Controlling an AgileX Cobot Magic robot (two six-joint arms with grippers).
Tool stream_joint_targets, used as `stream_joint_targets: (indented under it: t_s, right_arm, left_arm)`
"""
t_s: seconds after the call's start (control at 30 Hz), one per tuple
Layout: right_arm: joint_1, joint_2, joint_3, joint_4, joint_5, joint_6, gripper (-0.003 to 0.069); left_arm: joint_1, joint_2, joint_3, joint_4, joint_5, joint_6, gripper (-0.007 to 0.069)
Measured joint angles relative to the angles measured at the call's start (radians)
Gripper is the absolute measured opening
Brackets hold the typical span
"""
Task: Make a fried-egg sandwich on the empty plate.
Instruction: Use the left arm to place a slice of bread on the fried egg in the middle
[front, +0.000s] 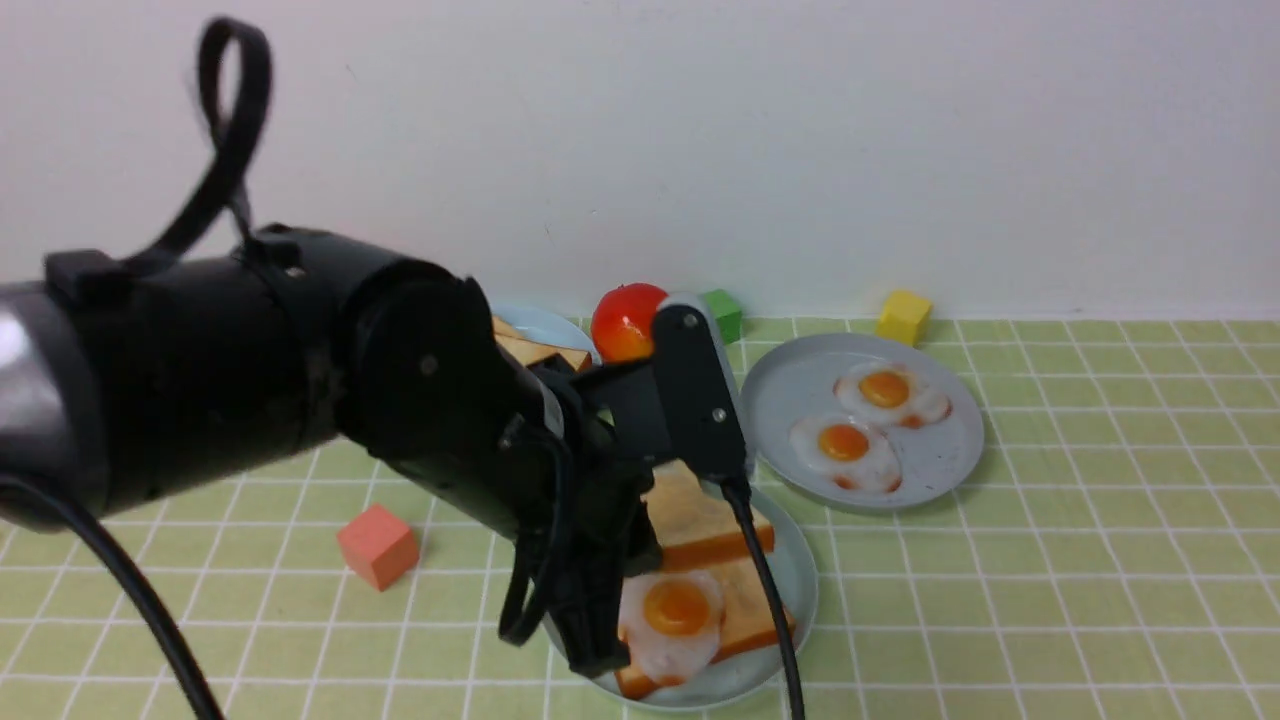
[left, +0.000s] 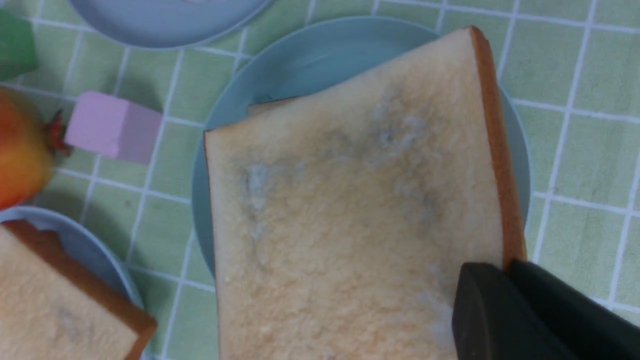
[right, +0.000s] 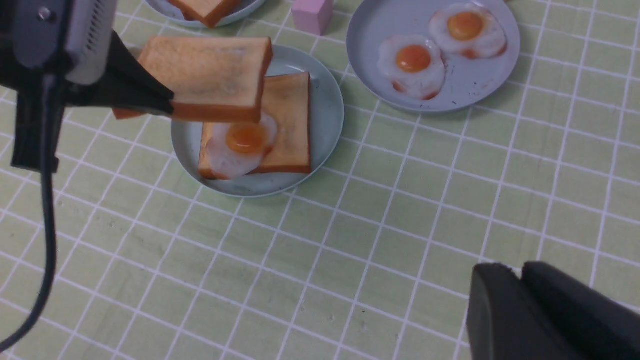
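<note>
The pale teal plate (front: 797, 590) holds one toast slice (front: 752, 612) with a fried egg (front: 676, 610) on top. My left gripper (left: 505, 270) is shut on the crust edge of a second toast slice (left: 350, 200). It holds that slice just above the plate, over the far part of the egg and lower slice. This shows in the right wrist view: gripper (right: 167, 102), held slice (right: 210, 75), egg (right: 245, 140), plate (right: 327, 115). My right gripper (right: 520, 275) is part open and empty over bare tablecloth, out of the front view.
A greyer plate (front: 940, 470) with two fried eggs lies behind and to the right. A light-blue plate (front: 545, 325) with toast, a pomegranate (front: 625, 320), a green cube (front: 722, 312) and a yellow cube (front: 903, 316) are at the back. A salmon cube (front: 378, 545) is left, a pink block (left: 112, 127) near the plates.
</note>
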Motion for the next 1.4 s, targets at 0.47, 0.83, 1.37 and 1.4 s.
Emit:
stream_joint_targets:
  t_s: [0.47, 0.83, 1.37, 1.4]
  right_arm:
    - [0.0, -0.001, 0.0, 0.0, 0.006, 0.0, 0.0099]
    - [0.0, -0.001, 0.0, 0.0, 0.006, 0.0, 0.0108]
    - [0.0, -0.001, 0.0, 0.003, 0.011, 0.0, 0.0119]
    - [0.0, -0.001, 0.0, 0.003, 0.011, 0.0, 0.0119]
  left_arm:
    - [-0.032, 0.14, 0.004, -0.008, -0.116, 0.016, 0.0015]
    - [-0.032, 0.162, 0.004, -0.012, -0.115, 0.014, 0.0033]
    - [-0.032, 0.17, 0.004, -0.035, -0.11, 0.014, 0.0376]
    - [-0.032, 0.169, 0.004, -0.035, -0.11, 0.014, 0.0376]
